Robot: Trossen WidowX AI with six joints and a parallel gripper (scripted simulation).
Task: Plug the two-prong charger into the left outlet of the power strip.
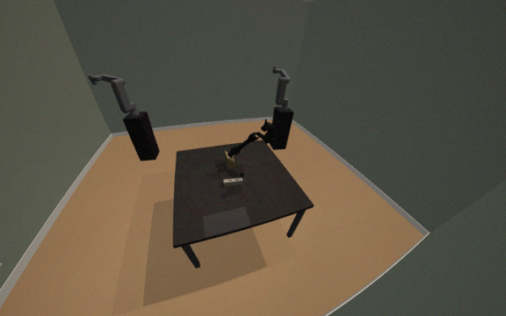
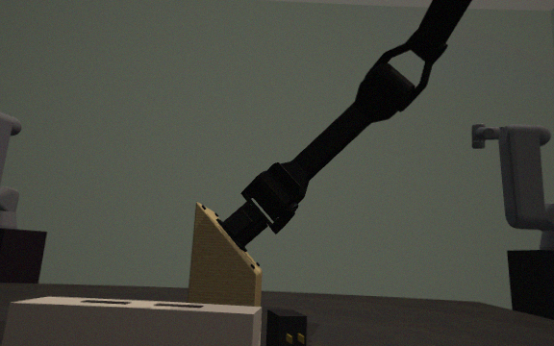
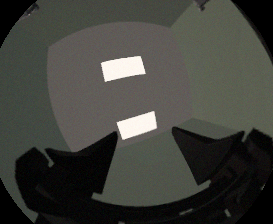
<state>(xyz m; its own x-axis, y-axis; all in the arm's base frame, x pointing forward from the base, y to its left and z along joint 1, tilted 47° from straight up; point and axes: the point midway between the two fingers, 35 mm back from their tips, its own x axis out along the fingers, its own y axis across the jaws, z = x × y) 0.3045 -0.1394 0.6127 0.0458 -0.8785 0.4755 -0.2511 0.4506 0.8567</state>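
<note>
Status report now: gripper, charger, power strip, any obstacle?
Gripper open, holding nothing, above table. Charger lies beside power strip, not plugged. Nothing seen blocking the outlets.

Single black six-joint robot arm [image 2: 339, 130], reaching down at a slant from upper right to lower left, forked elbow link at top, boxy black wrist housing [image 2: 273, 192] below, black parallel-jaw gripper [image 2: 221, 264], fingers spread wide, nothing between them, dark finger pads apart in wrist view.
</note>
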